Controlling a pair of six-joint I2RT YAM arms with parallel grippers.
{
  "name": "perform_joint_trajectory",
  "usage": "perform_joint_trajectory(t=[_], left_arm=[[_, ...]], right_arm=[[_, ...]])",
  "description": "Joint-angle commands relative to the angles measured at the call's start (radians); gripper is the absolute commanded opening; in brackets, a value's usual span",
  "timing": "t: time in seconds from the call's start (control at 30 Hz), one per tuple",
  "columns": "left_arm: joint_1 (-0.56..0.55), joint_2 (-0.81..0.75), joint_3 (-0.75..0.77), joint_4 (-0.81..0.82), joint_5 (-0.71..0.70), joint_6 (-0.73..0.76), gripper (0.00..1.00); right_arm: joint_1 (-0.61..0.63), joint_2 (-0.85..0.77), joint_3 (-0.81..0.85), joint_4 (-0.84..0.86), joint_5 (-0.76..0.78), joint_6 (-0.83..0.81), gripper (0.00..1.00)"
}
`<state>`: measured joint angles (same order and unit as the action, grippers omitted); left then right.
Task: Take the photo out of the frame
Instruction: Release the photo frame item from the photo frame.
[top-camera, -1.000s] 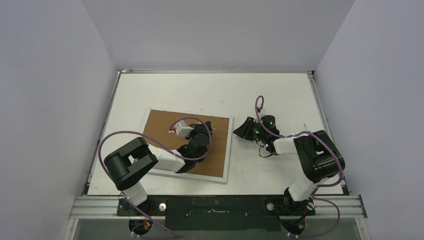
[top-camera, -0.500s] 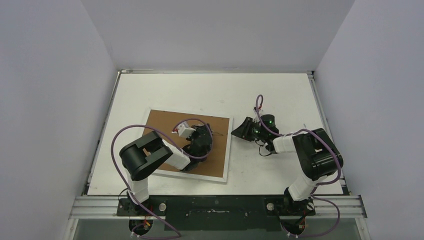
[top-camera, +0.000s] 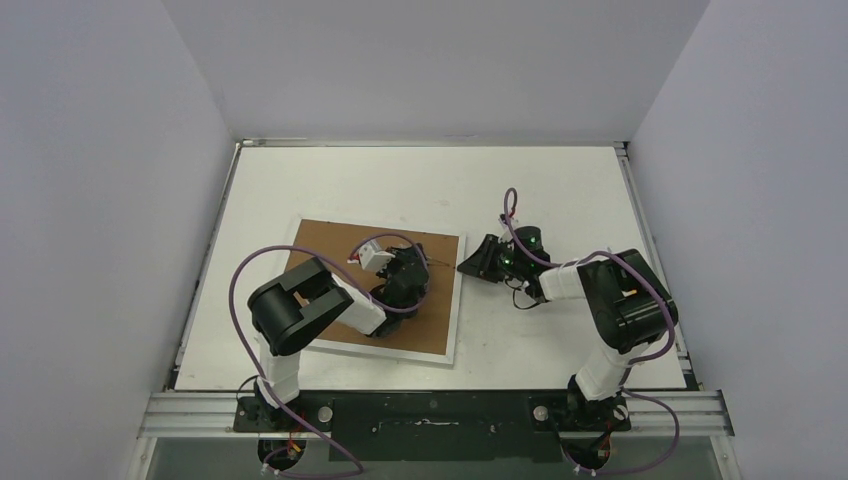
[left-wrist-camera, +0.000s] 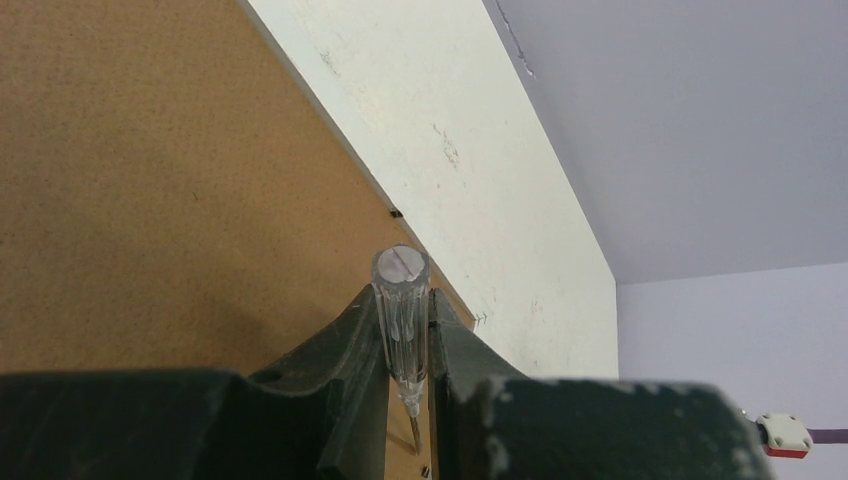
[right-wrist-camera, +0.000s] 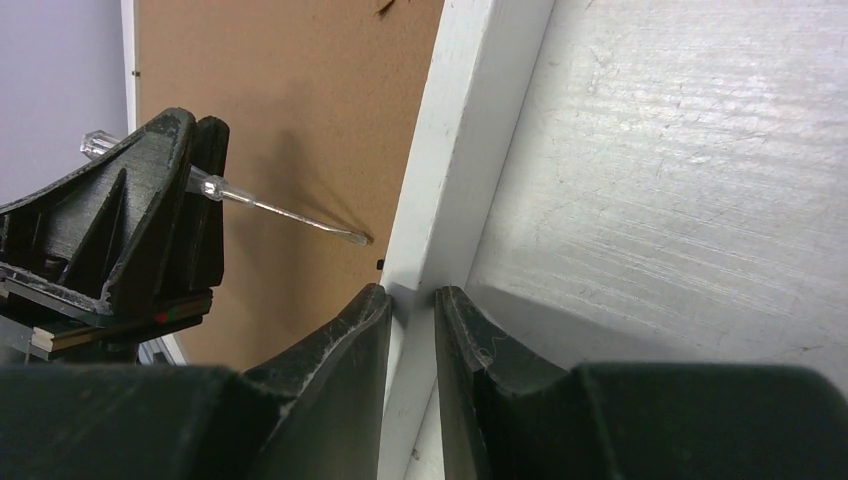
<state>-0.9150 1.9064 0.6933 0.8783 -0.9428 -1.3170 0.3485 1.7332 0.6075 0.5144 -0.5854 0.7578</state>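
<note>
We see a large rectangular picture frame (top-camera: 438, 315) with a narrow white border, lying face down on a white table (top-camera: 560, 190) with its brown fibreboard back upward. The left gripper (left-wrist-camera: 400, 345) is clamped tight on a small clear-handled screwdriver (left-wrist-camera: 400, 290), whose tip is aimed at the backing just inside the right-hand border. The right gripper (right-wrist-camera: 412, 300) sits astride that border, its jaws drawn narrow and seemingly pinching the edge. The photo is nowhere visible, so we judge it is still sealed beneath the backing. The backing has yet to be freed and lifted, and the task looks barely begun.
</note>
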Motion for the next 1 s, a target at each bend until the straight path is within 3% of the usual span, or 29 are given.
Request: perform_joint_trajectory(t=[0.0, 0.27, 0.43, 0.97], left_arm=[[0.005, 0.01, 0.035, 0.013, 0.004, -0.017, 0.0], [0.001, 0.018, 0.031, 0.031, 0.018, -0.014, 0.0], [-0.004, 0.042, 0.0, 0.158, 0.026, 0.046, 0.0], [-0.018, 0.039, 0.035, 0.095, 0.065, 0.03, 0.0]], right_arm=[[0.008, 0.013, 0.044, 0.017, 0.001, -0.002, 0.22], [0.011, 0.028, 0.066, 0.002, -0.004, -0.011, 0.16], [0.014, 0.034, 0.069, 0.001, -0.006, -0.011, 0.13], [0.035, 0.044, 0.087, -0.019, -0.009, -0.019, 0.12]])
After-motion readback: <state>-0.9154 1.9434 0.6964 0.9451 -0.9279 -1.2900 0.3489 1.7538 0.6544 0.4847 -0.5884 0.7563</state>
